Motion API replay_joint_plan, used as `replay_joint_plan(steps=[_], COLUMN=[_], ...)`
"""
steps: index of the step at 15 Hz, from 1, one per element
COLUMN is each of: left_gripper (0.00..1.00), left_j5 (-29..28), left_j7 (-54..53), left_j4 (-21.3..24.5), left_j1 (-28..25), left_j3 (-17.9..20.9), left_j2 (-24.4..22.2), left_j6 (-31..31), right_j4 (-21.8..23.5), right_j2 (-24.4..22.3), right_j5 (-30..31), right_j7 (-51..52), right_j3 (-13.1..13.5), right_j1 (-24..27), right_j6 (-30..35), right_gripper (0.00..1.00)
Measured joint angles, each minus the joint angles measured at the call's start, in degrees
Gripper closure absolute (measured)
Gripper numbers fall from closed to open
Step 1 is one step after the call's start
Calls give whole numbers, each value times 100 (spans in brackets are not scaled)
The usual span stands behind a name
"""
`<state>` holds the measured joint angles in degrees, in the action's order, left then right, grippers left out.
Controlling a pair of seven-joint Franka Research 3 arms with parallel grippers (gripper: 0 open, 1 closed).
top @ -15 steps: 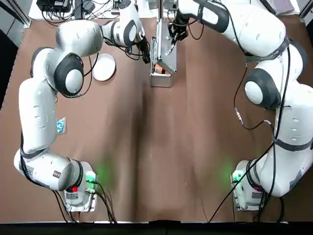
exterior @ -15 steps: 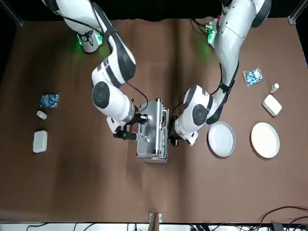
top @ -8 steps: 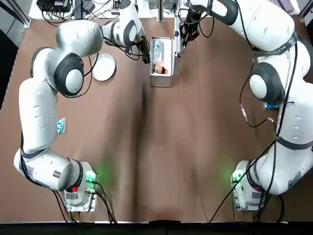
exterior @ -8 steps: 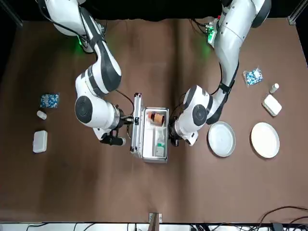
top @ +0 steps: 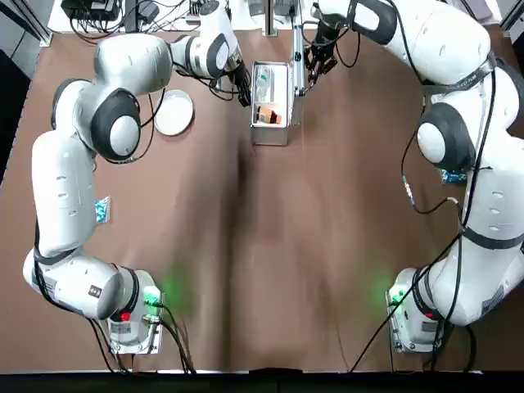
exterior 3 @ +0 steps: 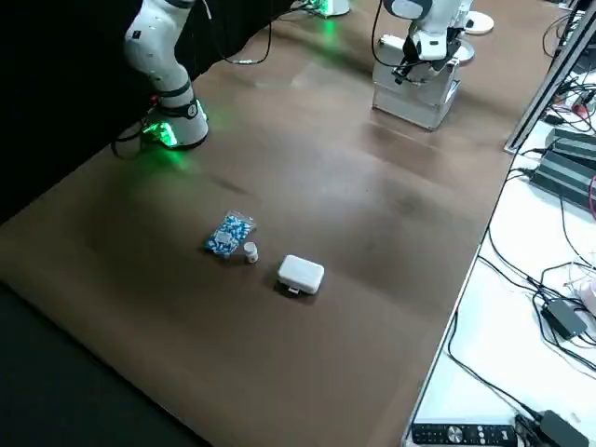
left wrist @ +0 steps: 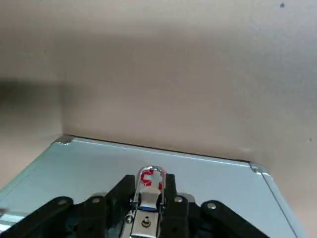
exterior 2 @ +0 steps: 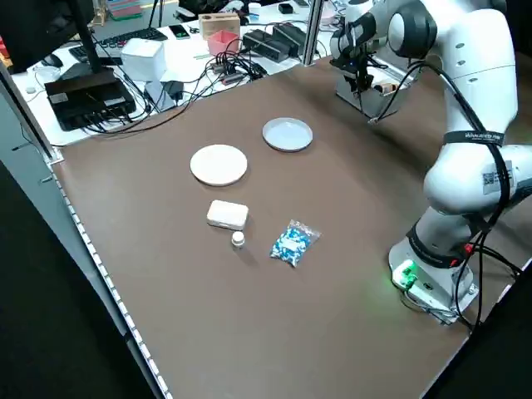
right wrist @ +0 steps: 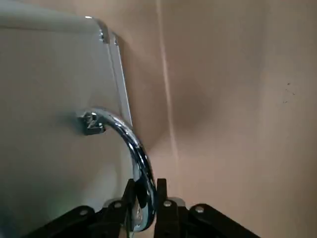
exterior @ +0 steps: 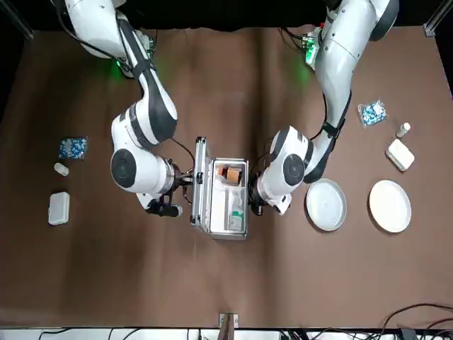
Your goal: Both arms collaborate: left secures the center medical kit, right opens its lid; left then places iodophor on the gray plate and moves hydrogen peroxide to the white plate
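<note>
Overhead, my left gripper (top: 247,92) is at the left side of the case (top: 270,135), and my right gripper (top: 308,75) is beside the raised lid (top: 297,82) on the other side. Inside, the iodophor (top: 268,115) lies towards my bases, and the peroxide (top: 263,84) lies farther off.

From the front, the lid stands open on my right arm's side. Both bottles are in the case, neither on a plate. The gray plate (exterior: 326,205) rests to the left of the case, with the white plate (exterior: 390,206) beyond it, the two apart.

From the left side, both plates are bare, and a white box (exterior 2: 227,214), a small white bottle (exterior 2: 238,239) and a blue-and-white packet (exterior 2: 293,242) lie near one another on the table (exterior 2: 249,332).

From the right side, another white box, white bottle and packet lie well apart from the case.

At my left wrist, my fingers are closed about the metal latch (left wrist: 150,191) on the case's side.

At my right wrist, my fingers are clamped on the lid's curved chrome handle (right wrist: 141,163).
</note>
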<state>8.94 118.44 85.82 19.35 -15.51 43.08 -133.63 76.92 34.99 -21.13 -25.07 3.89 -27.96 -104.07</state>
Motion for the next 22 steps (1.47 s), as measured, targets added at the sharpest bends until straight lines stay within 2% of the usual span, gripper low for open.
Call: replay_joint_plan(steps=[2,8,9,14,19,22], left_gripper=[68,54,48,2,0,0], left_j5=[0,-3,-4,-4,-4,-4], left_j7=[0,-1,-2,-3,-3,14], left_j4=[-1,-31,-36,-67,-186,-451], left_j1=[0,-1,-2,-4,-131,-232], left_j3=[1,5,7,5,9,13], left_j2=[0,0,0,-8,-269,-487], left_j6=[-1,-7,-8,13,473,1228], right_j4=[28,89,90,91,91,92], right_j2=[11,120,123,130,138,142], right_j5=[-1,-44,-43,-44,-53,-57], right_j7=[9,8,8,27,158,199], right_j3=[-1,-27,-27,-34,-44,-57], right_j1=[7,28,33,56,121,158], right_j6=[-32,-188,-188,-183,-111,-82], right_gripper=[80,75,74,73,68,65])
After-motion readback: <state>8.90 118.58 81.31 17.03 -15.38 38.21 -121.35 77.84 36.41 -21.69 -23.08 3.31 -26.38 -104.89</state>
